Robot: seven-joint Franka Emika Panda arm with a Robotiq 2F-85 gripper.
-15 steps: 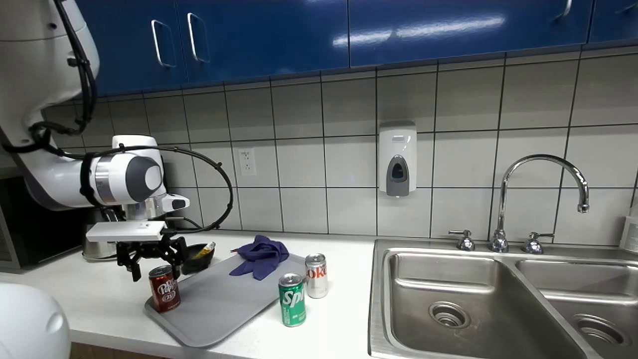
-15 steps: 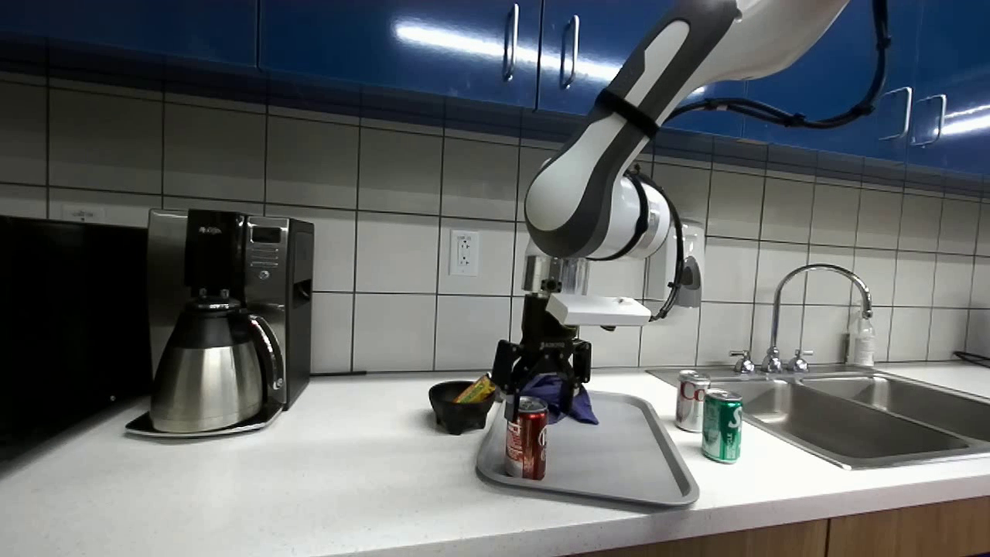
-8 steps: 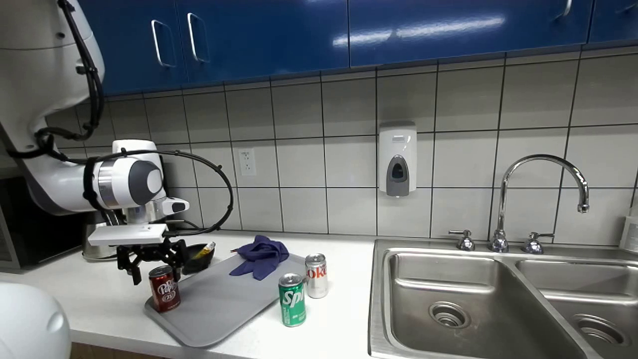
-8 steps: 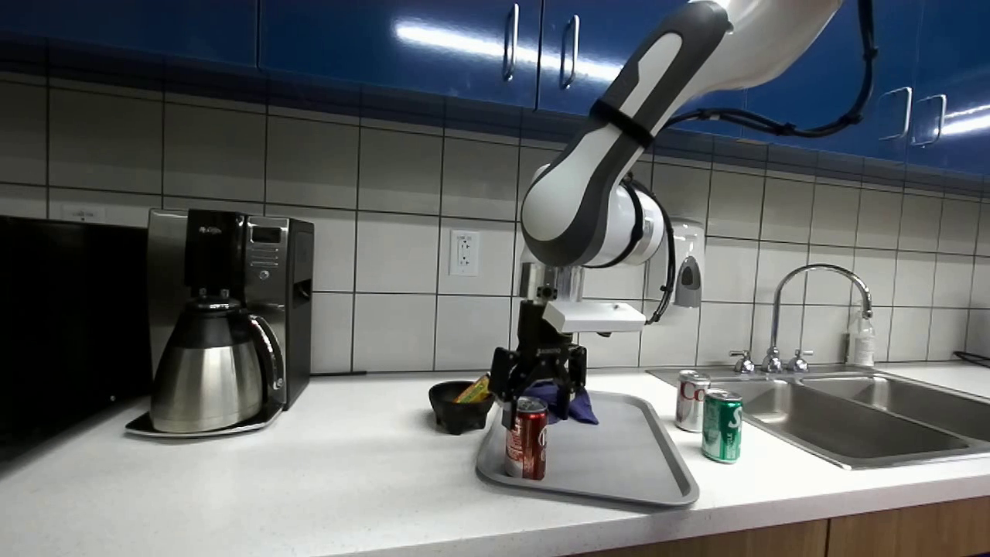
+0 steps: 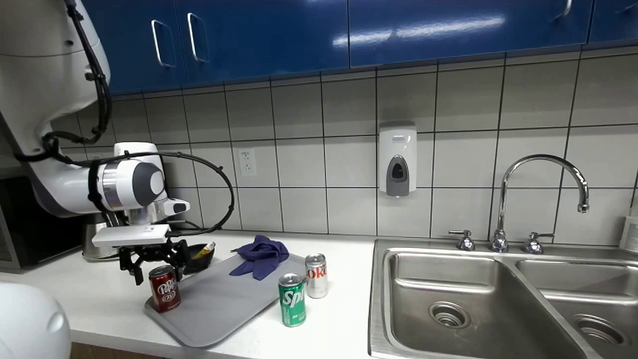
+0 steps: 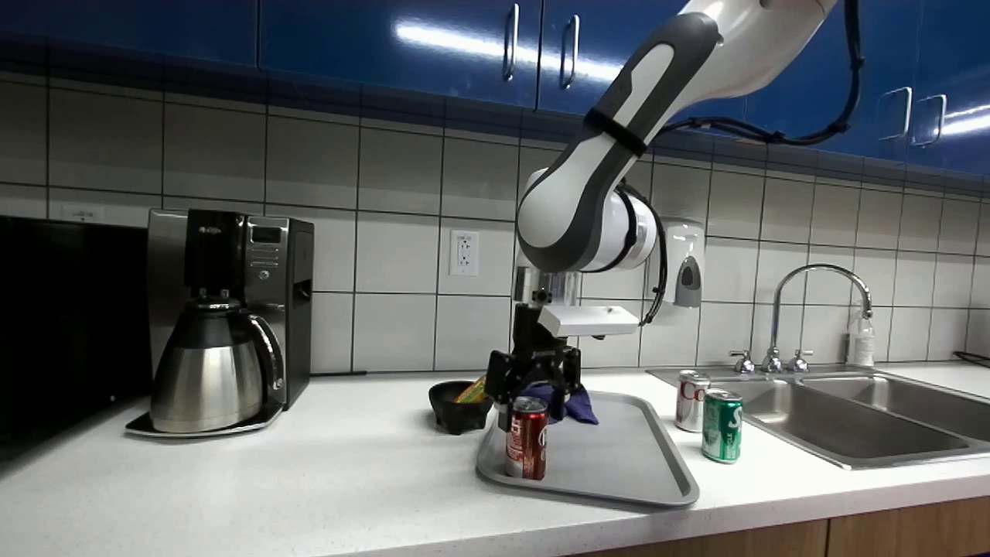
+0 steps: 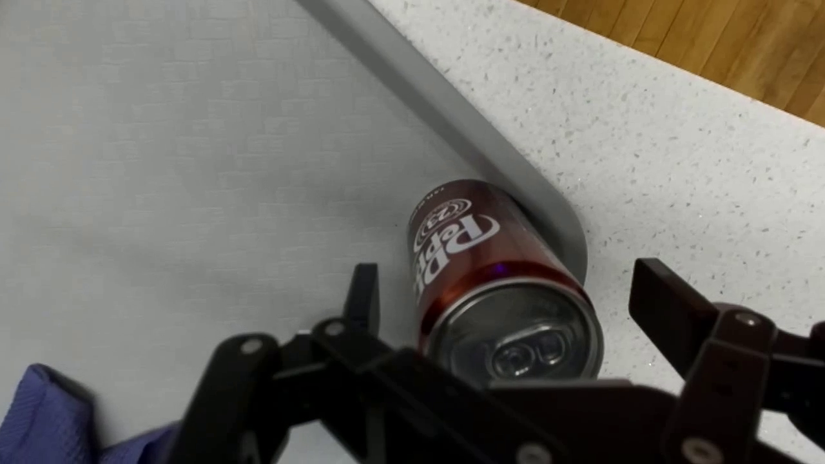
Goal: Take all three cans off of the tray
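The dark red can point(image 5: 165, 291) stands upright in a corner of the light-grey tray point(image 6: 611, 452). My gripper point(image 7: 506, 277) is open above it, pointing down. In the wrist view the can's lid lies between the two spread fingers point(image 7: 365, 293), with a gap on either side; part of the lid's near edge is hidden by the gripper. Both exterior views show the fingertips around the height of the can's top. Off the tray, on the counter beside its edge, stand the green can point(image 5: 292, 305) and the silver-white can point(image 6: 690, 404), both upright and close together.
A bunched purple cloth point(image 5: 261, 257) lies on the tray's far part. Behind the gripper sits a small dark bowl point(image 6: 456, 411) with a yellow packet. A coffee maker point(image 6: 224, 340) stands to one side, a steel sink point(image 5: 381, 299) to the other.
The arm has shifted slightly and come down a little over the dark red can, fingers staying spread. None of the cans, nor the tray, has moved.
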